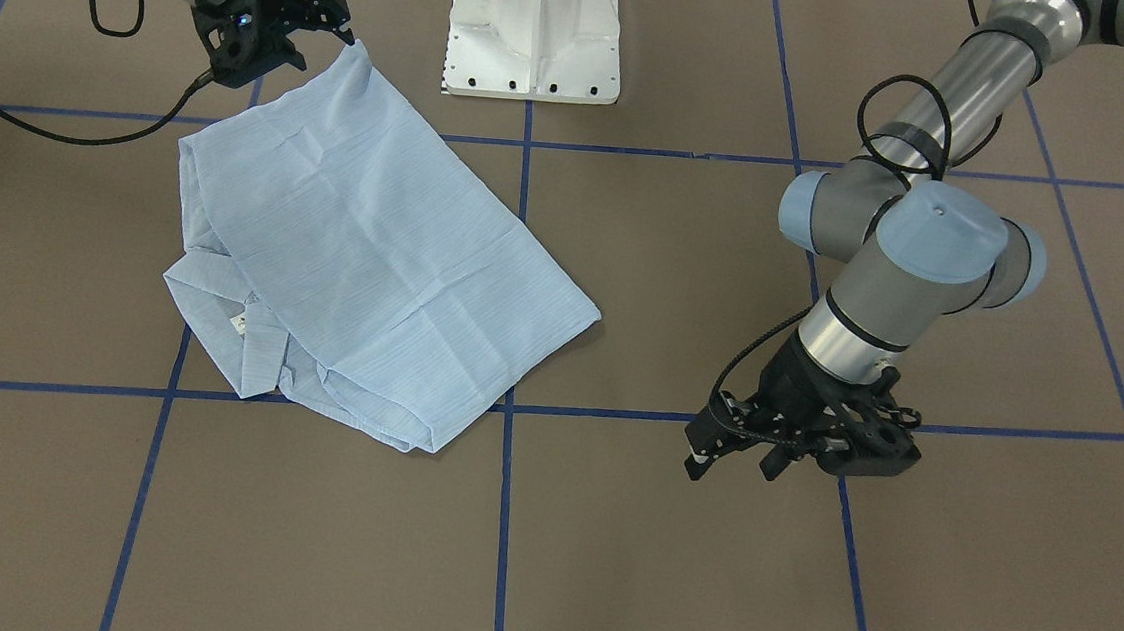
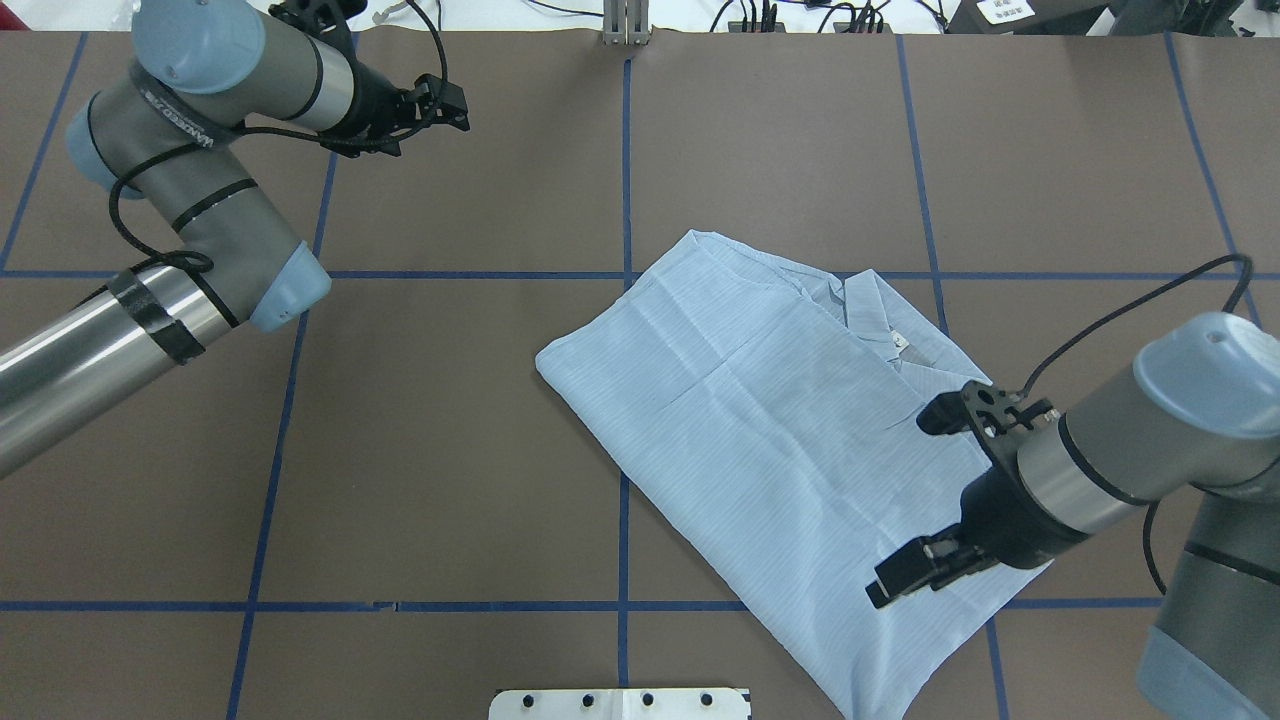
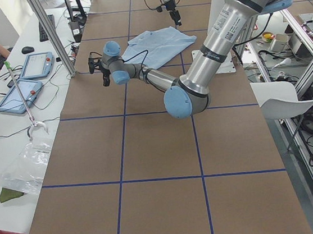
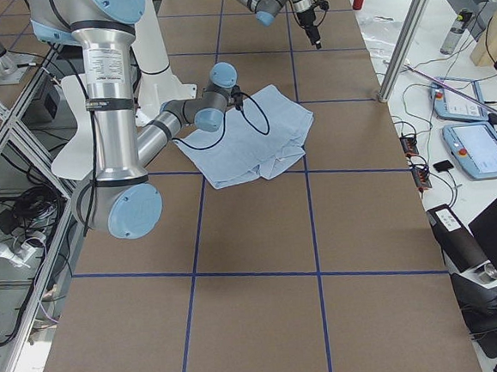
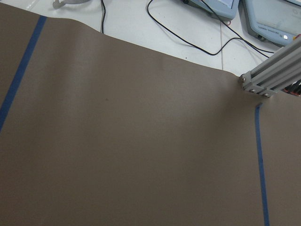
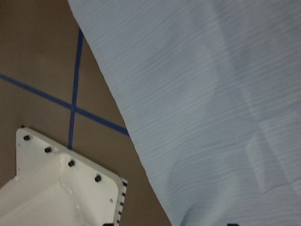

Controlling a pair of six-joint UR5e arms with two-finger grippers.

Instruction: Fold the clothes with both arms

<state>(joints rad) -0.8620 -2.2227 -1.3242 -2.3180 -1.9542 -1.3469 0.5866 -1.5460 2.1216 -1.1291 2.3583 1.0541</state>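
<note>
Brown worktop point(image 2: 450, 450) carries everything: at 10 o'clock in the overhead view the left gripper point(image 2: 462, 108) hovers, jaws released; the folded pale blue shirt point(image 2: 760, 430) lies flat toward 4 o'clock, the right gripper point(image 2: 900, 508) above it, jaws spread wide, grasping nothing.

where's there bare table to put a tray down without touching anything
The widest bare table is the operators'-side strip beyond the shirt. Also free: the square between the shirt and the left claw. Crowded: by the white pedestal, where the right claw hangs over the shirt's corner.
</note>
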